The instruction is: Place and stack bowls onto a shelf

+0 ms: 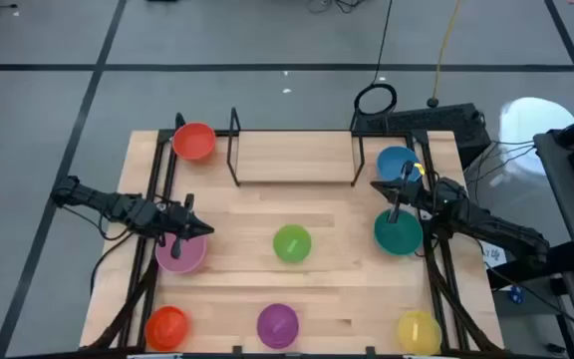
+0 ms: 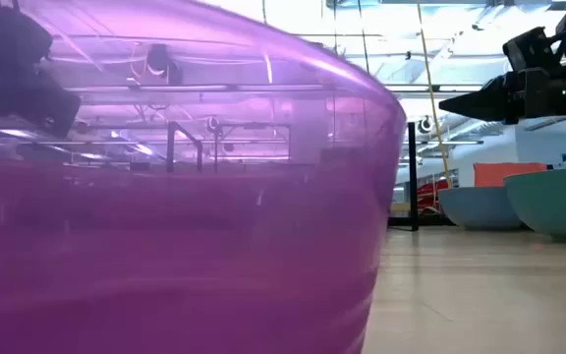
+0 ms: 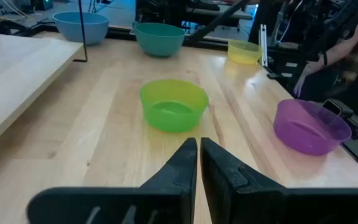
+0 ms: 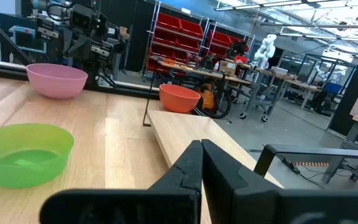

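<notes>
In the high view eight bowls stand on the wooden table, all apart from the shelf: orange [image 1: 195,141], blue [image 1: 397,163], teal [image 1: 399,232], green [image 1: 291,242], pink [image 1: 180,249], red [image 1: 166,324], purple [image 1: 277,322], yellow [image 1: 419,329]. The shelf [image 1: 294,158] stands at the far middle, its board bare. My left gripper [image 1: 192,229] is shut and hovers over the pink bowl's far rim. My right gripper [image 1: 395,194] is shut, above the gap between the blue and teal bowls. Its wrist view faces the shelf board [image 4: 191,134].
Black rod uprights [image 1: 234,145] stand at the shelf's ends. Black frame rails run along the table's left [image 1: 157,199] and right [image 1: 436,269] sides. The purple bowl [image 2: 165,197] fills most of the low view. Bare wood lies between the shelf and the green bowl.
</notes>
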